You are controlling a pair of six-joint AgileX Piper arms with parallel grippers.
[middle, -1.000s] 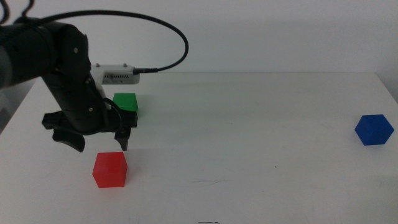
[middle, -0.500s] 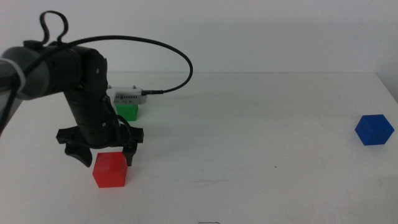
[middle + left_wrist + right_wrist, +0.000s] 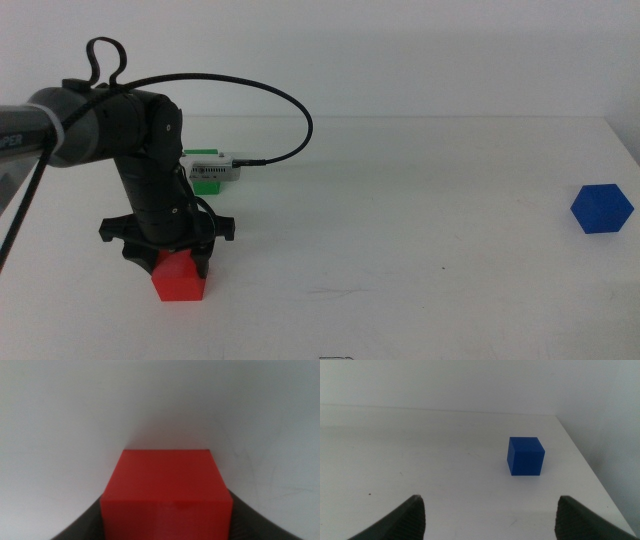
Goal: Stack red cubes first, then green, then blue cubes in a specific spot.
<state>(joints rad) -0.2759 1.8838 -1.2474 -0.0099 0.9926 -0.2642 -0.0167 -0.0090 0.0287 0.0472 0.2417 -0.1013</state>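
One red cube (image 3: pixel 180 279) between jaws of left gripper (image 3: pixel 170 262), jaws closed on either flank. Green cube (image 3: pixel 208 181) just behind same arm. Right gripper (image 3: pixel 487 515) waiting, jaws wide apart, blue cube (image 3: pixel 525 455) ahead, between them, well apart.

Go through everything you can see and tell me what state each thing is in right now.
Red cube: on the table, unstacked, between the left claw's closed jaws.
Green cube: on the table, partly hidden behind the left arm.
Blue cube: alone on the table at the right, untouched.
Left claw: lowered, closed on the red cube.
Right claw: open, empty, facing the blue cube.
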